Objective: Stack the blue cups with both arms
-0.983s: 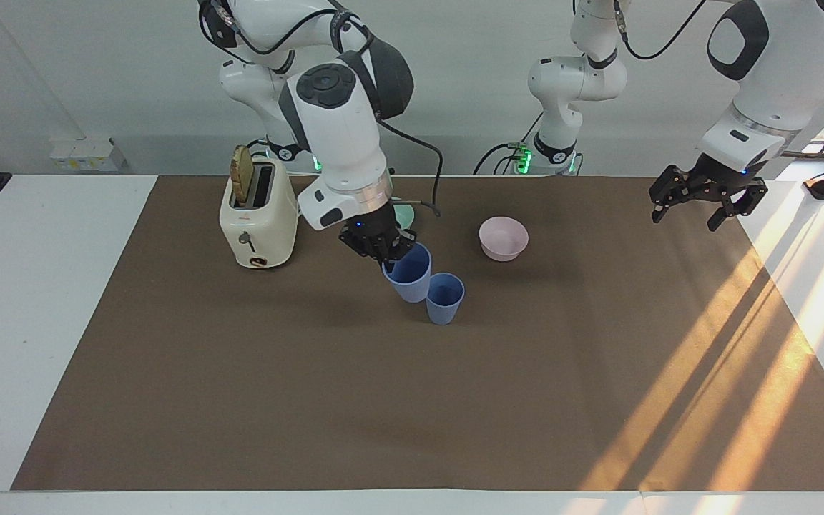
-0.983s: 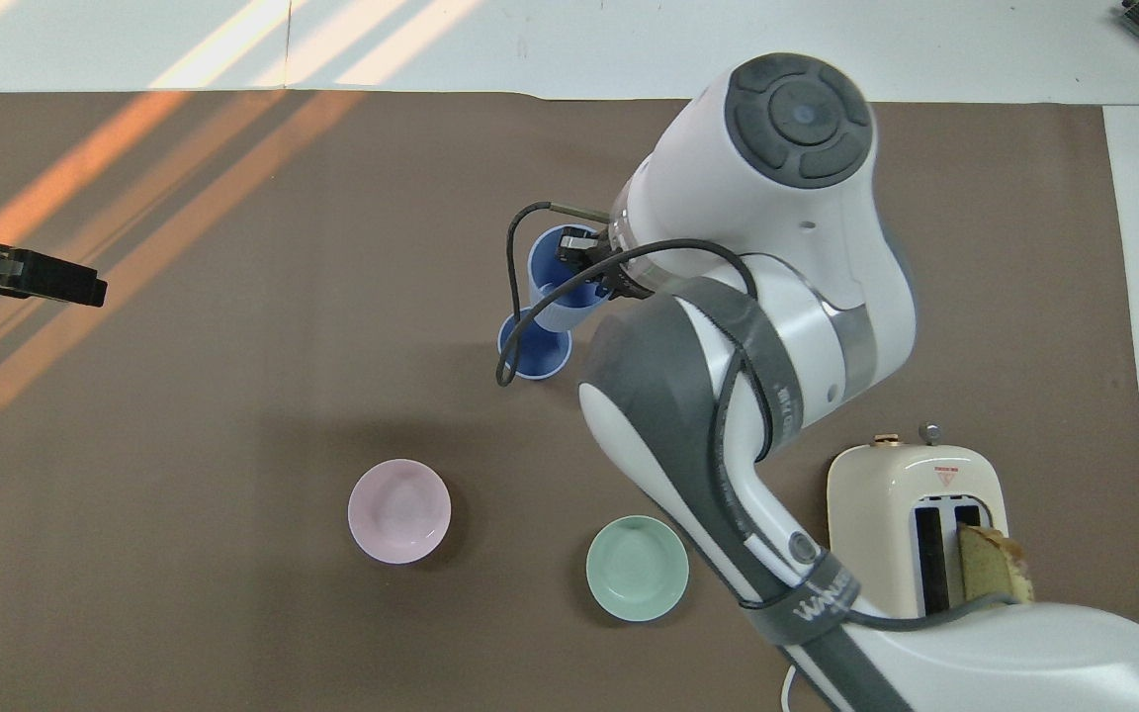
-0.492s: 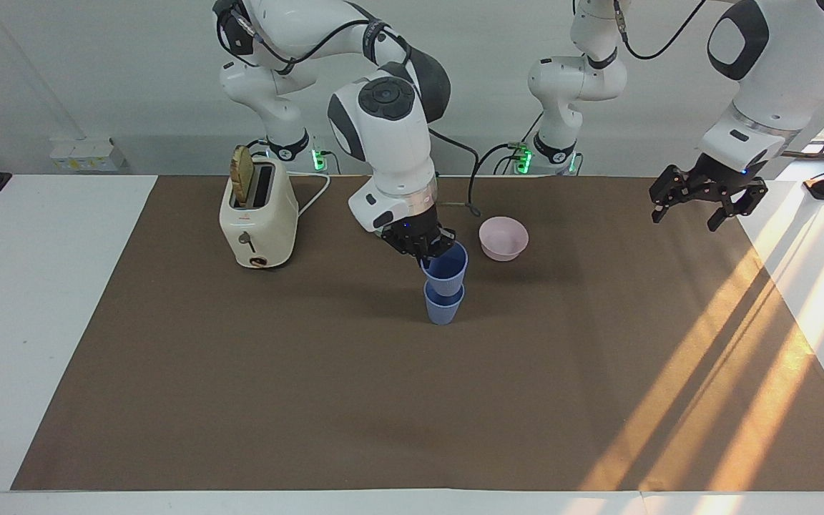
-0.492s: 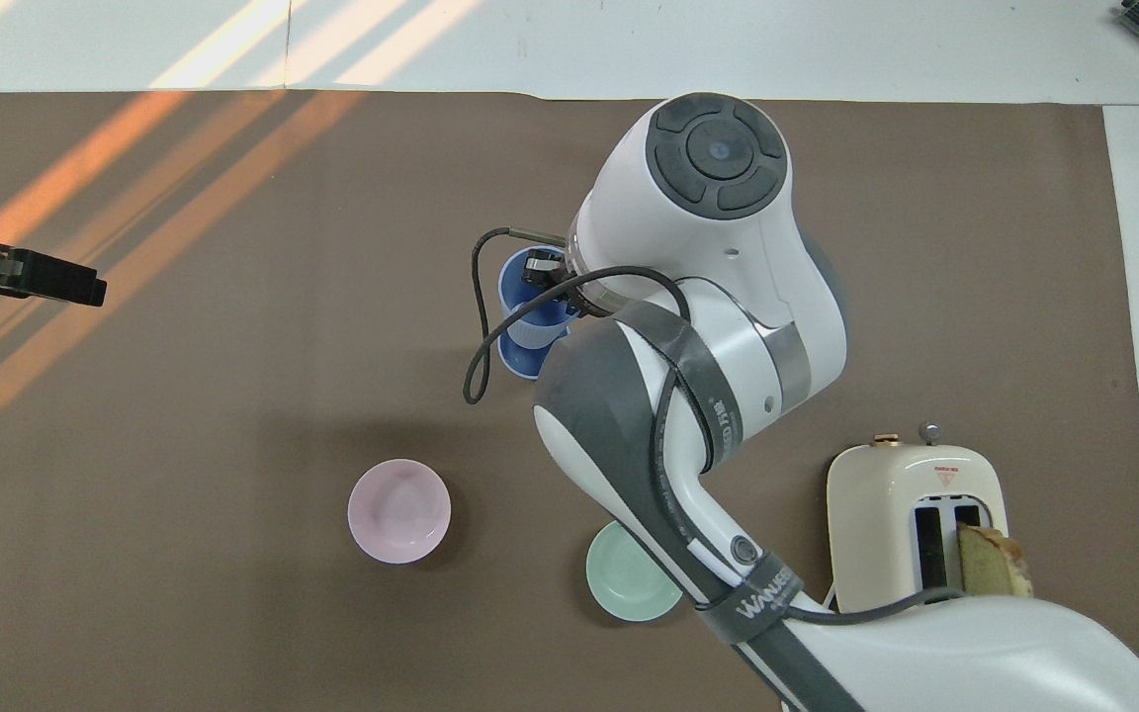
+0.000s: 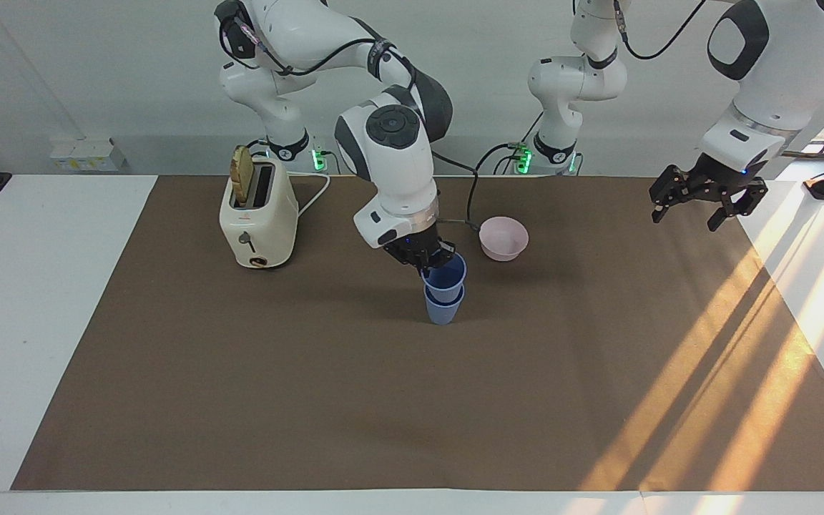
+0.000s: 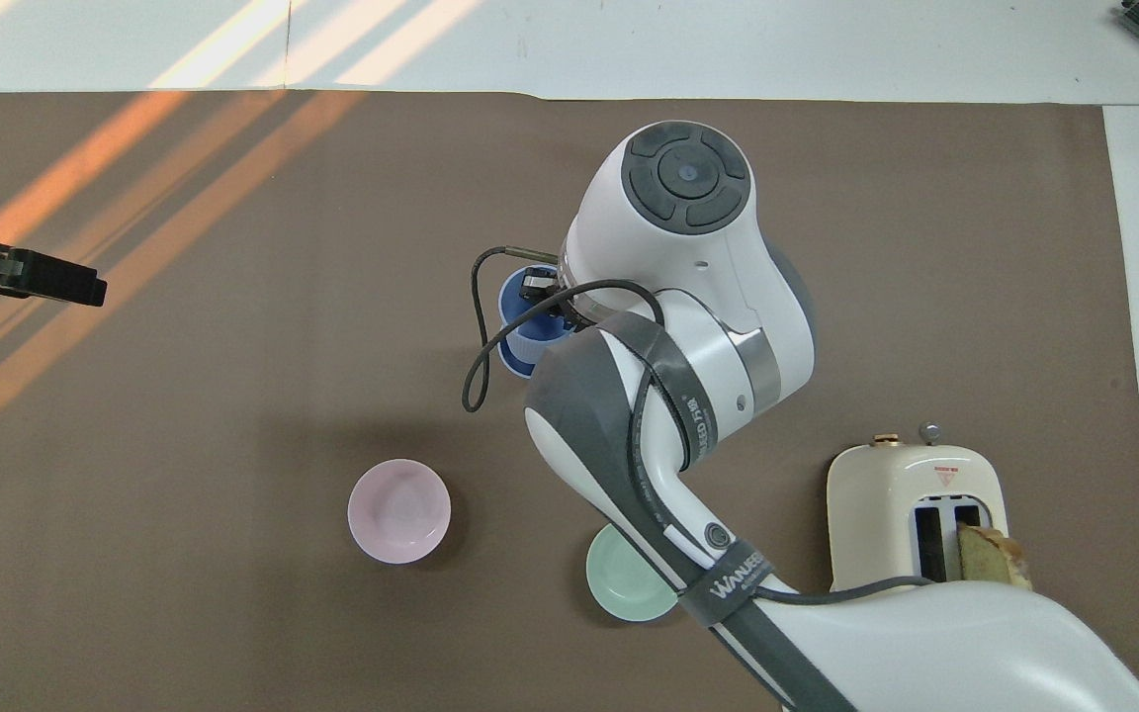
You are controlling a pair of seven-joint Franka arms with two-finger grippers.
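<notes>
Two blue cups stand nested in the middle of the brown mat. The upper blue cup [image 5: 445,275] sits partly inside the lower blue cup [image 5: 443,310], which stands on the mat. My right gripper [image 5: 432,259] is shut on the rim of the upper cup. In the overhead view the upper cup [image 6: 522,302] shows beside the right arm, with the lower cup's edge [image 6: 518,358] under it. My left gripper [image 5: 704,203] hangs open and empty over the mat's edge at the left arm's end, and waits there; it also shows in the overhead view [image 6: 34,278].
A cream toaster [image 5: 257,214] with a slice of bread in it stands toward the right arm's end. A pink bowl [image 5: 503,238] sits beside the cups, nearer to the robots. A mint-green bowl [image 6: 627,590] lies partly under the right arm.
My right gripper carried its cup from beside the standing cup to over it and lowered it in. The left arm has not moved.
</notes>
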